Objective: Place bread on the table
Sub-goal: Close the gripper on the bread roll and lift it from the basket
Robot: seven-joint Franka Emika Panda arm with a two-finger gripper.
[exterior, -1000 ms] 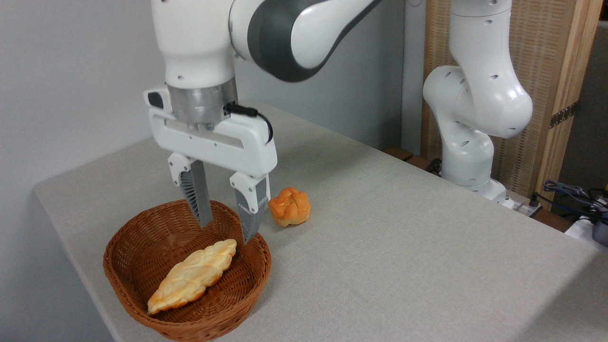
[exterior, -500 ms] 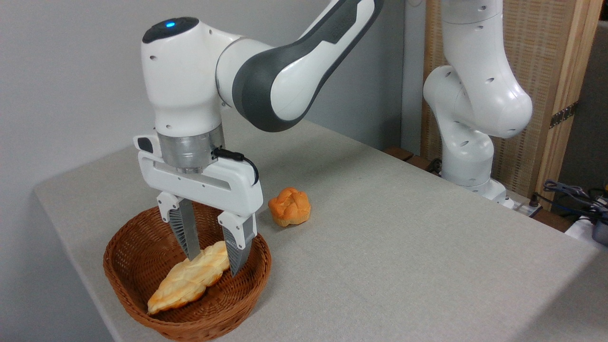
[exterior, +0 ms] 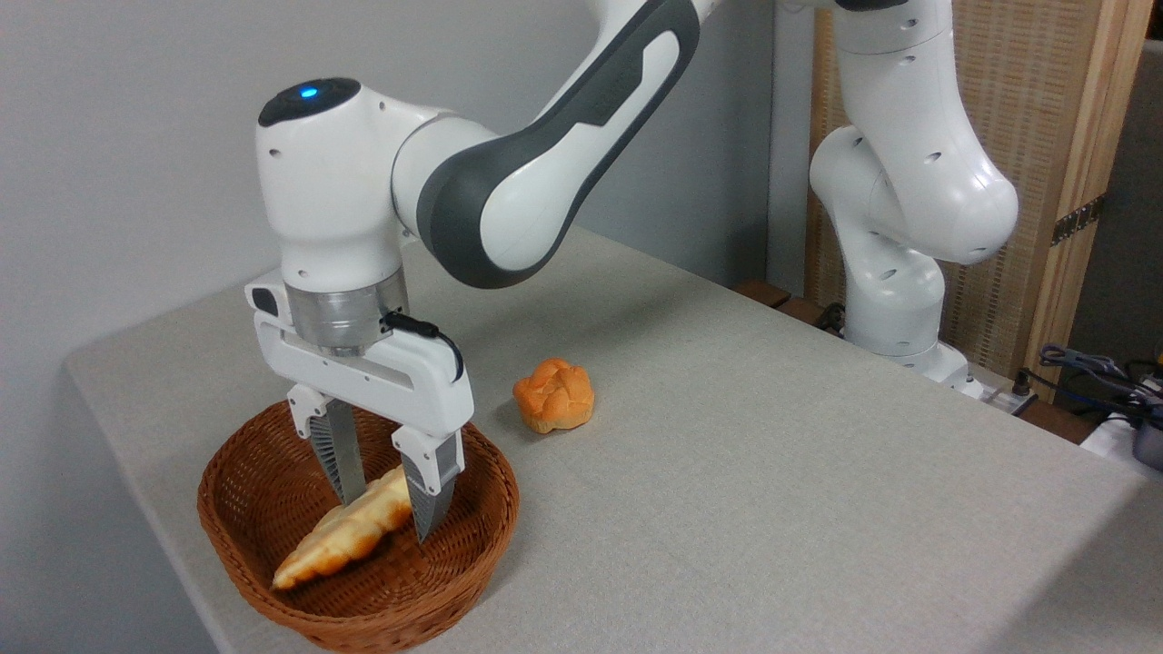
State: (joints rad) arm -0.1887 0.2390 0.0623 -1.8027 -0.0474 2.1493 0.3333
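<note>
The bread (exterior: 338, 547), a long pale pastry with golden edges, lies in the brown wicker basket (exterior: 238, 531) at the front left of the grey table (exterior: 745, 472). It leans on its side, with its low tip toward the basket's front left. My gripper (exterior: 388, 518) reaches down into the basket. Its jaws are open and straddle the bread's upper right end, one finger on each side and close against it. That end is partly hidden behind the fingers (exterior: 427, 495).
A small round orange bun (exterior: 553, 394) sits on the table just right of the basket. The arm's white base (exterior: 895, 309) stands at the table's far right edge. The table's left edge runs close to the basket. Cables lie at the far right.
My gripper has come down and a little left into the basket, from above the bread to around its upper end. The bread has tipped onto its side and shifted slightly.
</note>
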